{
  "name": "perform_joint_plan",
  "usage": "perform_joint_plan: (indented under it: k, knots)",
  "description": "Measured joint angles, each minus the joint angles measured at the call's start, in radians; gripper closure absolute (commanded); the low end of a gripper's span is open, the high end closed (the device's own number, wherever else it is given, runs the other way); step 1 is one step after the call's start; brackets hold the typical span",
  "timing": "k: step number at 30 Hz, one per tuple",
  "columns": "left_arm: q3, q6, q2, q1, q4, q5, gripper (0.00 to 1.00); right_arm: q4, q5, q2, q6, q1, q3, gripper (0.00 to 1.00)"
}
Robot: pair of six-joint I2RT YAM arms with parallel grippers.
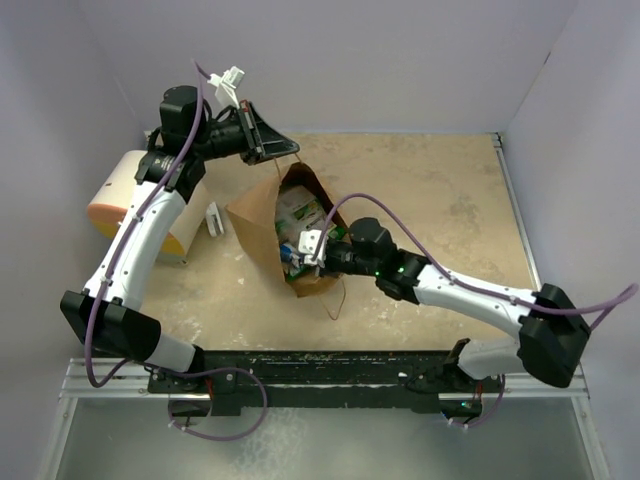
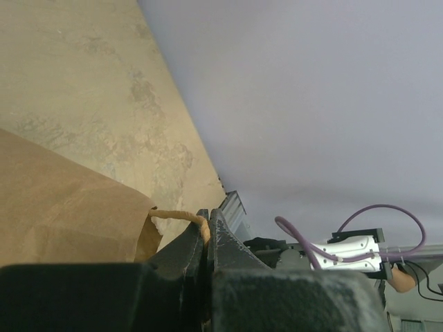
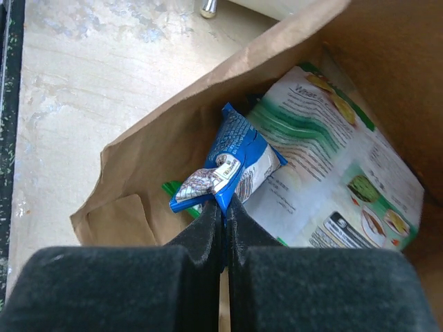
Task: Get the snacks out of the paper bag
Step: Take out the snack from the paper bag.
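Extracting step: you draw the small blue crinkly foil packet (image 3: 232, 162) up and out through the mouth of the tall brown kraft paper bag (image 1: 262, 222), along the line of the opening so the packet does not snag the paper wall.
Grip quality: you hold only the packet's crimped end; judged from this, a slow, steady pull suits it better than a jerk.
Right gripper (image 3: 223, 205): fingers pressed together, pinching that crimped end inside the bag.
Left gripper (image 2: 206, 232): fingers pressed together on the thin twisted paper handle (image 2: 181, 217), holding the bag's mouth up and open; keep it fixed while you lift.
Packet location: inside the bag, lying on the large green-and-white foil packet (image 3: 332, 180).
Bag location: on the beige tabletop (image 1: 450, 200), between the two arms.
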State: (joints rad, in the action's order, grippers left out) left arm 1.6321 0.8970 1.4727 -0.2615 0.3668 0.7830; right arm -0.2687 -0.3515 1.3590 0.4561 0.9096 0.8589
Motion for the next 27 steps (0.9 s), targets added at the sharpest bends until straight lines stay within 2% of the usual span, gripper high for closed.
perform_joint_plan:
  k: [13, 20, 27]
  knots:
    - [0.0, -0.003, 0.0, 0.006, -0.001, 0.007, 1.0, 0.153, 0.19, -0.314, -0.16, 0.0, -0.027, 1.0]
    - [-0.015, -0.003, 0.0, 0.007, -0.007, 0.01, 1.0, 0.205, 0.315, -0.42, -0.176, 0.0, 0.076, 1.0]
    - [-0.032, -0.003, -0.003, 0.013, -0.007, 0.014, 1.0, 0.221, 0.623, -0.424, -0.149, 0.0, 0.179, 1.0]
